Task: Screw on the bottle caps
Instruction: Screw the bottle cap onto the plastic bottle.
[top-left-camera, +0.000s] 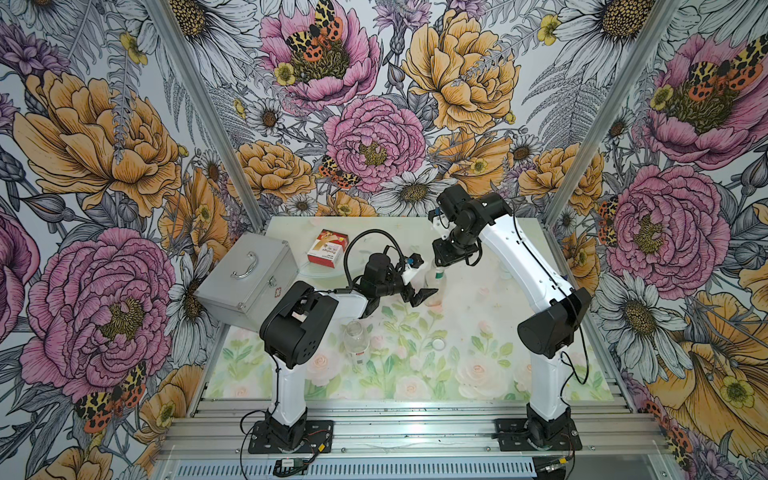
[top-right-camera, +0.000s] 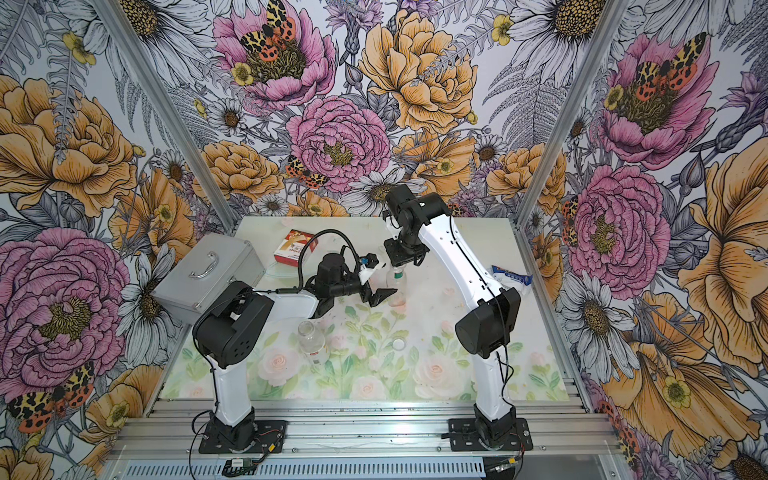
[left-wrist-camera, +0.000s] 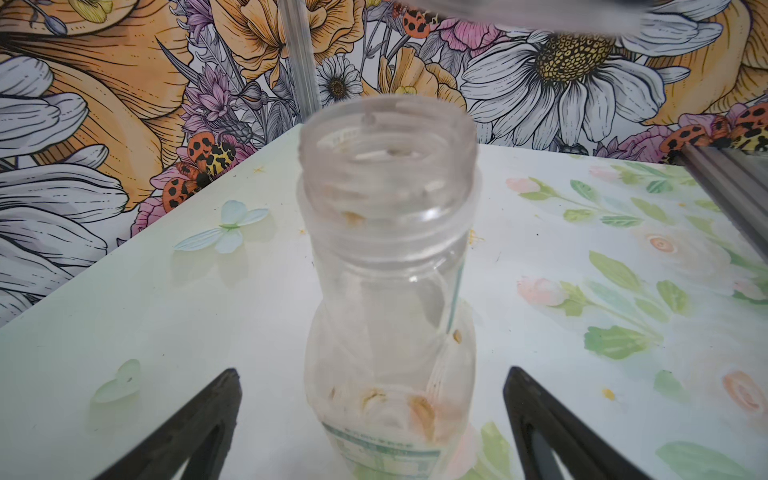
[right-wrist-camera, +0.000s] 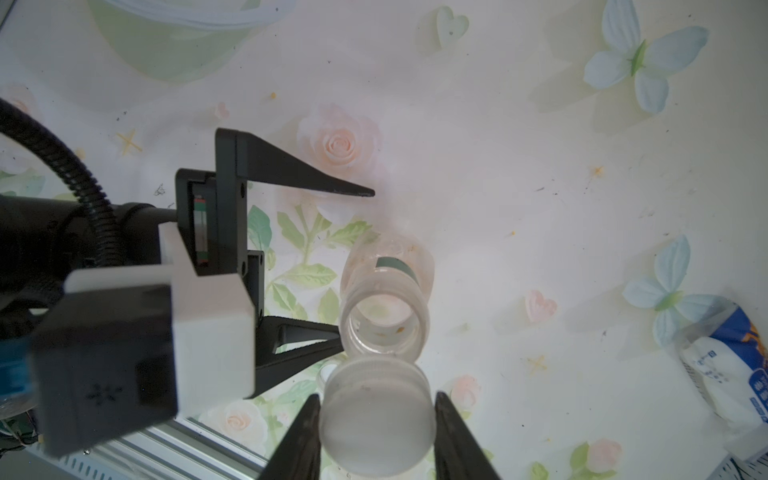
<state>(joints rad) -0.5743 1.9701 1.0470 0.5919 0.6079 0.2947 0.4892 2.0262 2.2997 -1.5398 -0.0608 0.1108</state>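
Observation:
A clear bottle with a white-and-green label (left-wrist-camera: 388, 291) (top-left-camera: 436, 287) (top-right-camera: 397, 286) stands upright mid-table, its neck (right-wrist-camera: 384, 316) uncovered. My left gripper (left-wrist-camera: 372, 370) (top-left-camera: 419, 297) is open, one finger (right-wrist-camera: 316, 183) on each side of the bottle's body, not touching it. Just above the neck, my right gripper (right-wrist-camera: 378, 397) (top-left-camera: 439, 269) is shut on a white bottle cap (right-wrist-camera: 376, 415). In both top views a second clear bottle with a red-and-white label (top-left-camera: 356, 338) (top-right-camera: 311, 340) stands uncapped nearer the front, and another white cap (top-left-camera: 438, 343) (top-right-camera: 398, 343) lies on the mat to its right.
A silver case (top-left-camera: 245, 282) sits at the table's left edge, with a red-and-white box (top-left-camera: 327, 249) behind my left arm. A blue-and-white packet (top-right-camera: 511, 278) (right-wrist-camera: 727, 374) lies at the right edge. Aluminium rails (top-left-camera: 415, 419) run along the front.

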